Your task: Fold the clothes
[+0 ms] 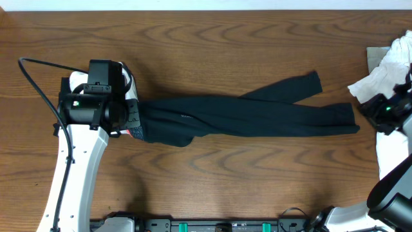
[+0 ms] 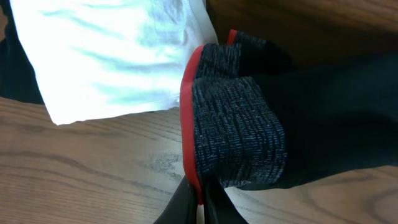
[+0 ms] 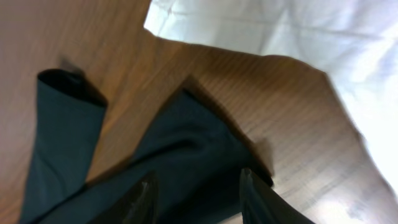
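1. Long black trousers (image 1: 244, 116) of soft fabric lie stretched left to right across the middle of the brown wood-grain table (image 1: 212, 38), waist to the left, legs to the right
2. Legs split towards the right: one cuff angles up and away, the other runs straight on and ends near the right arm. Fabric mostly flat, with a loose fold under the hip
3. Grey knit elastic waistband with red trim (image 2: 236, 124) sits bunched and partly turned up at the left end, lifted well off the wood
4. Left gripper (image 2: 200, 208): fingers closed tight, pinching the red edge of the waistband, seen from the left wrist
5. Right gripper (image 3: 199, 193): fingers stand apart with nothing clamped, poised over the end of the nearer trouser leg. Dark fabric shows in the gap between them. Contact with the cloth cannot be told
6. Plain white garment (image 2: 106, 56) lies just beside the waistband, touching it, partly under the left arm
7. Crumpled pile of white garments (image 1: 389, 64) sits at the table's right edge, near the cuffs but apart from them
8. Thin black cable (image 1: 35, 84) loops beside the left arm
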Available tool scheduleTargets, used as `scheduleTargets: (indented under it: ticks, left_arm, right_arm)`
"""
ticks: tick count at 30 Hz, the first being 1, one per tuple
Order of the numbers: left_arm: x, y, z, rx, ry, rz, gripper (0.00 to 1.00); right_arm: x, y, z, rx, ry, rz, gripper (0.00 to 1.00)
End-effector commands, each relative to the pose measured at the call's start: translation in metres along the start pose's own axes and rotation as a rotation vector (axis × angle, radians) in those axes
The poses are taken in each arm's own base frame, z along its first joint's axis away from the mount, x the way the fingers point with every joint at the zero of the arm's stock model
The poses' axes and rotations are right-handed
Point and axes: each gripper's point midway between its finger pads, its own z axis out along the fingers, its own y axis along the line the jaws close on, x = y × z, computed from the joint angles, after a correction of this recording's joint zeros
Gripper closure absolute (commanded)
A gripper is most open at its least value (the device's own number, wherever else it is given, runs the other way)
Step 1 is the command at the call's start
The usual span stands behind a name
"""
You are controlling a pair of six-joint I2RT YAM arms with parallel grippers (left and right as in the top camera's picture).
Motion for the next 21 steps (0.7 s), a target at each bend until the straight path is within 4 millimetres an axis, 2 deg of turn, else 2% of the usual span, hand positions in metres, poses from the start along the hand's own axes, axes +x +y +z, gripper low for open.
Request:
scheduleTargets:
  ticks: [1,8,10,12,13,17,21]
  left_arm:
    - [-0.005,0.005,-0.007,-0.022,-0.030,-0.018,0.94]
    - [-0.005,0.005,-0.007,-0.021,-0.030,-0.017,0.94]
    - [-0.005,0.005,-0.007,-0.021,-0.030,-0.017,0.94]
    - [-0.005,0.005,-0.007,-0.021,-0.030,-0.017,0.94]
    - [-0.005,0.005,-0.007,-0.021,-0.030,-0.017,0.94]
    - [-0.006,0.005,-0.007,-0.021,-0.034,-0.018,0.94]
    - [-0.006,0.005,-0.007,-0.020,-0.036,-0.017,0.94]
  right_arm:
    - [0.014,-0.004,0.016,-0.001,0.017,-0.022,0.58]
    - [0.019,-0.013,0.023,0.030,0.009,-0.021,0.59]
    - [0.025,-0.016,0.023,0.043,0.031,-0.013,0.63]
    - [0.034,-0.019,0.023,0.055,0.063,0.007,0.74]
    - [0.037,-0.020,0.024,0.061,0.073,0.021,0.76]
    - [0.052,-0.028,0.033,0.069,0.088,0.048,0.80]
    - [0.060,-0.051,0.041,0.164,0.058,0.102,0.85]
